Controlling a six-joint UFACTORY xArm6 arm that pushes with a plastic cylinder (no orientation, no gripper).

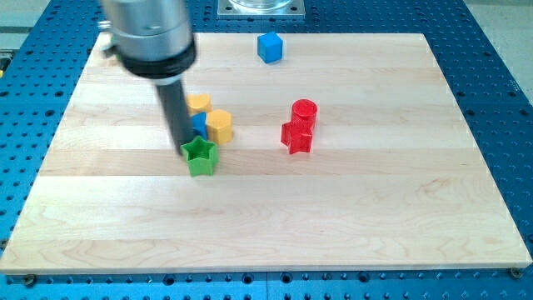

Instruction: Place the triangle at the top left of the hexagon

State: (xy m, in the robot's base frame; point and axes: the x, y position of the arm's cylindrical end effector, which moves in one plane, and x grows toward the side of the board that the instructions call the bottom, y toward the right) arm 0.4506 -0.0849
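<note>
A yellow hexagon (219,126) stands a little left of the board's middle. A small blue block (199,126), likely the triangle, sits against the hexagon's left side, partly hidden by my rod. Another yellow block (198,103) lies just above the blue block. A green star (200,156) sits just below the blue block. My tip (184,147) is at the blue block's left side, touching or almost touching the green star's upper left point.
A red cylinder (304,111) and a red star (296,137) stand together right of the middle. A blue cube (270,47) is near the top edge. The wooden board (375,217) lies on a blue perforated table.
</note>
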